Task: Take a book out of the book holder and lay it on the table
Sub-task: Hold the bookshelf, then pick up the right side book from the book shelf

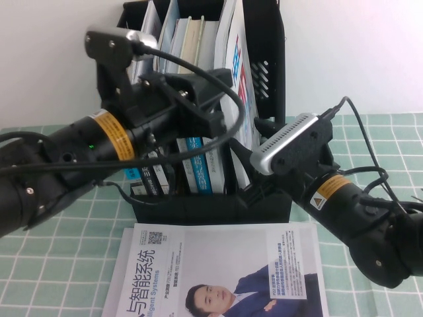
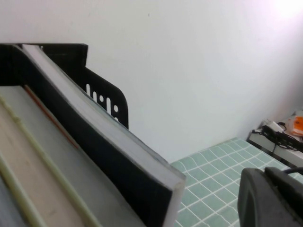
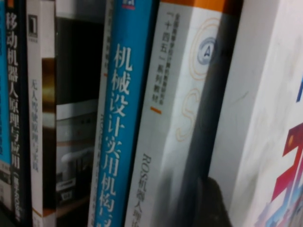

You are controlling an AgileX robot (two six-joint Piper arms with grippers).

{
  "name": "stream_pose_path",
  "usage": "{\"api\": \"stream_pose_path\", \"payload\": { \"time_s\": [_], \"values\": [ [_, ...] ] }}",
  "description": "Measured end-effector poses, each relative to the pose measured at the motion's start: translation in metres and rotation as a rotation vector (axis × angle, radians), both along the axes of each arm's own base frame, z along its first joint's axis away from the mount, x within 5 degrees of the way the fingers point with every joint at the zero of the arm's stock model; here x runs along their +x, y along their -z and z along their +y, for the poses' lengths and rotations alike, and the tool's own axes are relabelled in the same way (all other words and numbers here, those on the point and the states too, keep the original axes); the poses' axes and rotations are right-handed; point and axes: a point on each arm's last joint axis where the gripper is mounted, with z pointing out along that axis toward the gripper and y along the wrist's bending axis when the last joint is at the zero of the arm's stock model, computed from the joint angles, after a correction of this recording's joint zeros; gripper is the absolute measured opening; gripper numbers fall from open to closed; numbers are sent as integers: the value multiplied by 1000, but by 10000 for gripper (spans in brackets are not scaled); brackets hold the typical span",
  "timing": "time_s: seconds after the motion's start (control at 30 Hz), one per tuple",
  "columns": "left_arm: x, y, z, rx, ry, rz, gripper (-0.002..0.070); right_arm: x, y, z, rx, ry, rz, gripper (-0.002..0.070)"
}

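Black plastic of the right gripper [image 1: 248,191] sits low at the front of the holder [image 1: 272,59], by its right-hand slot; its fingers are hidden there, and whether they are spread or pressed together cannot be told. Its wrist view looks straight at spines: a blue book [image 3: 120,118], an orange-topped one [image 3: 175,99], and beside that the white cover of the book [image 3: 265,123], with a dark finger tip [image 3: 213,203] showing between the last two, seemingly close against them.

From above, the book [image 1: 239,72] stands upright in the rightmost slot, leaning left. The left gripper [image 1: 211,109] is up at the middle of the holder, in front of the upright books; its fingers cannot be made out. Its wrist view shows the book's top edge [image 2: 113,137] and dark back.

On the table [image 1: 370,139], just in front of the holder, a magazine [image 1: 218,271] with a suited man lies flat.
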Motion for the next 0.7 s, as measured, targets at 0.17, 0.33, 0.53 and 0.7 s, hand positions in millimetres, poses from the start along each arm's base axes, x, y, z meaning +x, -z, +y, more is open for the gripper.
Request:
{"api": "stream_pose_path", "payload": {
  "time_s": [0.17, 0.33, 0.53, 0.7],
  "values": [
    [-2, 6, -9, 12, 28, 17, -3, 5, 11, 6, -5, -2, 31, 400],
    [-2, 8, -11, 16, 29, 23, -3, 11, 23, 19, 7, 18, 70, 401],
    [-2, 8, -11, 18, 31, 23, -3, 22, 26, 19, 33, 119, 89, 401],
    [-2, 8, -11, 25, 36, 20, -3, 25, 23, 16, 25, 160, 58, 401]
  ]
}}
